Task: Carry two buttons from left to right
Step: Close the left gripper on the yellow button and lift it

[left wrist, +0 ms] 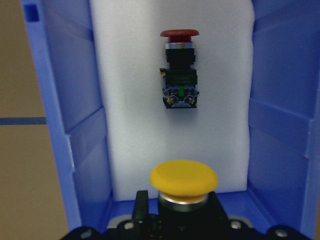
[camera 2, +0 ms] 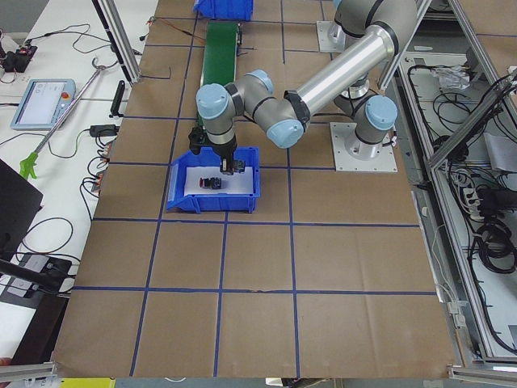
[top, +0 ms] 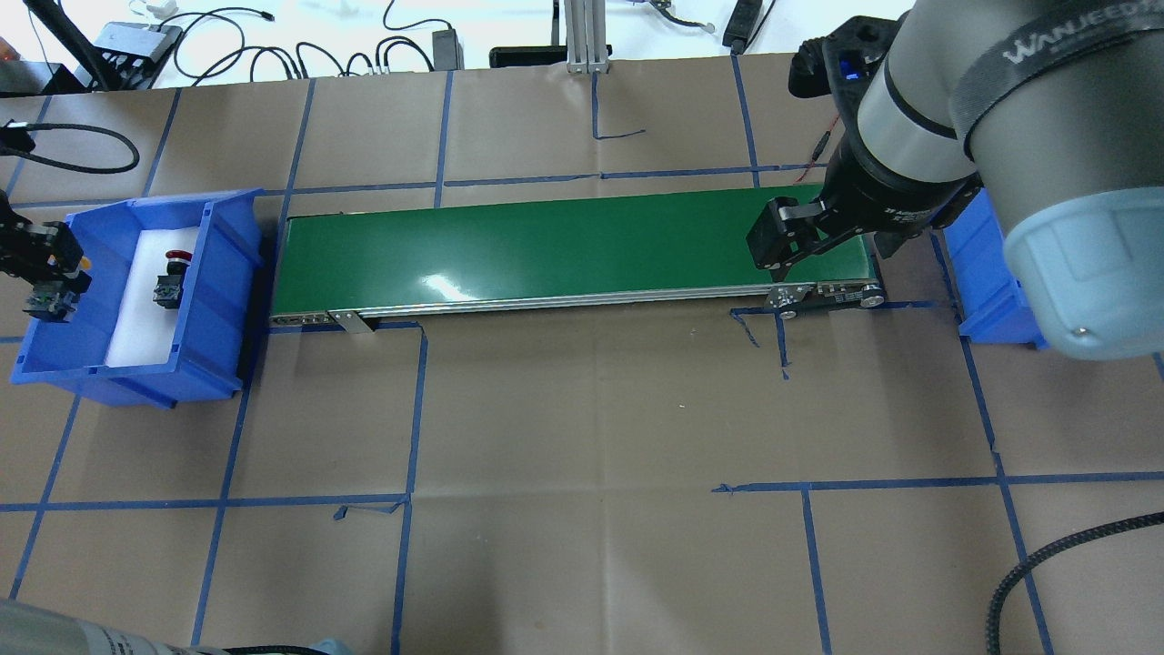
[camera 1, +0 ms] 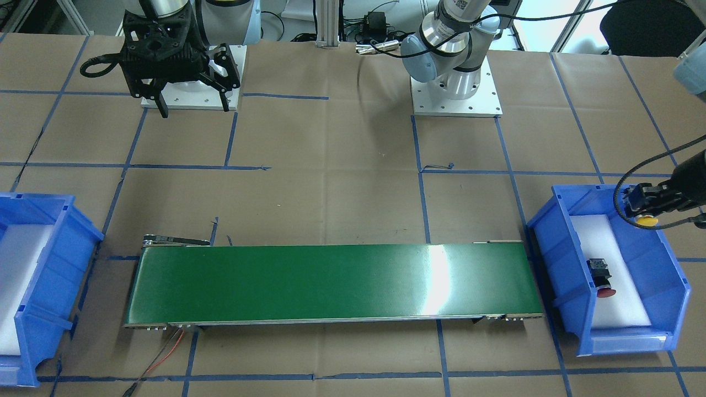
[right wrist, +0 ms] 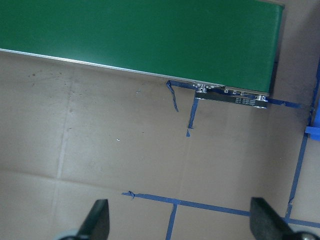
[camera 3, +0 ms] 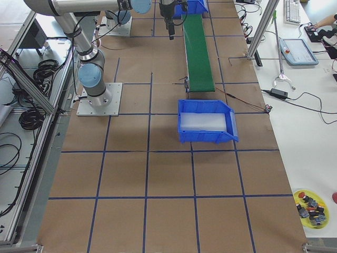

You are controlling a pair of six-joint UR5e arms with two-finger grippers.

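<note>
The yellow-capped button [left wrist: 184, 179] is held in my left gripper [camera 1: 640, 207], which is shut on its black body, above the robot-side end of the left blue bin [camera 1: 675, 286]. The yellow cap [camera 1: 646, 221] also shows in the front-facing view. The red-capped button [left wrist: 180, 75] lies on its side on the white foam in that bin; it also shows in the front-facing view [camera 1: 601, 277] and the overhead view [top: 171, 277]. My right gripper [camera 1: 193, 105] is open and empty, hovering near the right end of the belt [top: 800, 246].
A green conveyor belt [camera 1: 331, 284] runs between the left bin and a second blue bin [camera 1: 49, 264] with a white foam floor at the right end. Brown paper with blue tape lines covers the table. Loose red wires [camera 1: 165, 353] lie by the belt's right end.
</note>
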